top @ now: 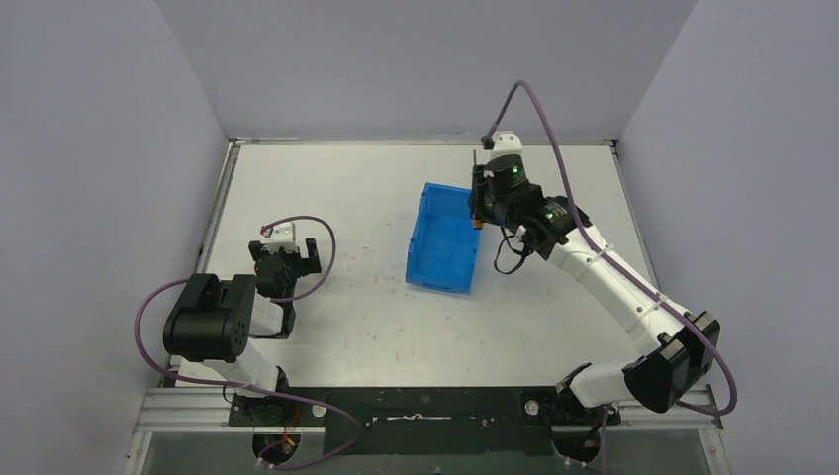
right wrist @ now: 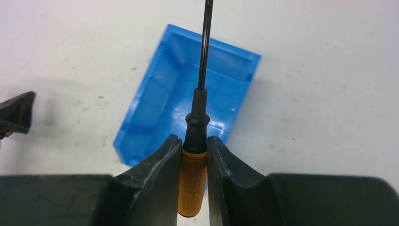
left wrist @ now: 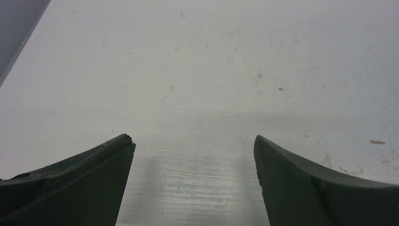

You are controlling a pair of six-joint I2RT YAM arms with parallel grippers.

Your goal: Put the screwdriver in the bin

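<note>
The right gripper (right wrist: 194, 141) is clamped on the screwdriver (right wrist: 197, 117). Its two black fingers (right wrist: 155, 174) press on either side of the orange handle, and the bottom of the handle shows between them. The black collar and thin dark shaft stick straight out ahead of the fingertips. The tip runs off the top of the wrist view, so I can't see where it ends.

From above, the right arm reaches out across the table (top: 346, 198) and its wrist hangs over the far right corner of the bin (top: 416, 247). A speck of orange shows just at the bin's right rim. From the wrist, the shaft lines up over the blue floor of the bin. The screwdriver is up in the gripper and not lying inside.

The bin sits on the table a little right of the middle, with its long sides running roughly away from the arms, slightly skewed.

The left gripper (top: 287, 249) is well off to the left, apart from the bin. It hovers low over bare tabletop with its fingers spread wide and nothing between them.

A purple cable (top: 534, 99) arcs up from the right wrist.
</note>
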